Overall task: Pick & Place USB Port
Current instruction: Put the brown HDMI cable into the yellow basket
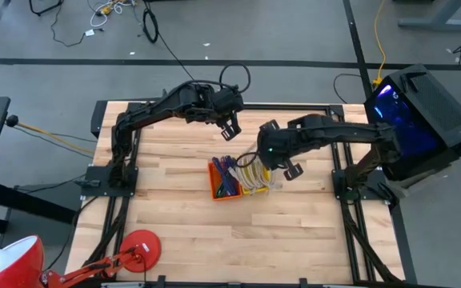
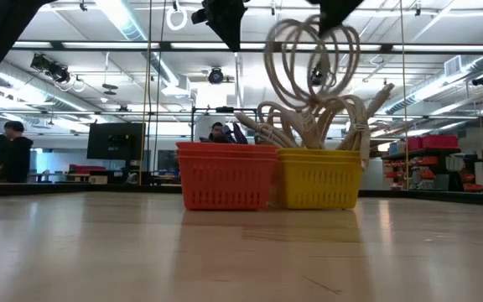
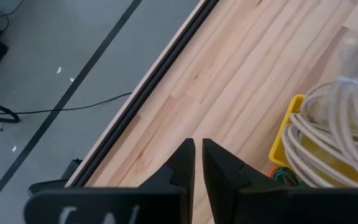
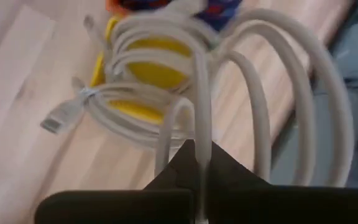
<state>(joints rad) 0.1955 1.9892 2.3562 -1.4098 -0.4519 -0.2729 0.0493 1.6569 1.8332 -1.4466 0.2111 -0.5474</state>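
Note:
A coil of beige USB cable (image 2: 313,67) hangs in the air above a yellow basket (image 2: 319,178), which is full of more beige cable coils (image 2: 309,126). An orange basket (image 2: 225,174) stands against the yellow one on its left side. My right gripper (image 4: 199,149) is shut on the lifted coil, above the yellow basket (image 1: 254,178). My left gripper (image 1: 230,128) is shut on nothing and hovers high over bare table, beyond the baskets toward the far edge; its wrist view shows the yellow basket's rim (image 3: 284,140). My right gripper pinches one strand of the beige coil (image 4: 199,118) between its two fingers, coming from above and pointing down. The coil's loops (image 4: 272,106) hang below the fingers, lifted above the cables left in the yellow basket. Whether it still touches them, I cannot tell.
Bare wooden table lies all around the two baskets. A loose beige plug end (image 4: 58,118) sticks out beside the yellow basket. A red lamp (image 1: 138,248) sits at the table's near left corner. People stand in the room beyond the far edge (image 2: 11,151).

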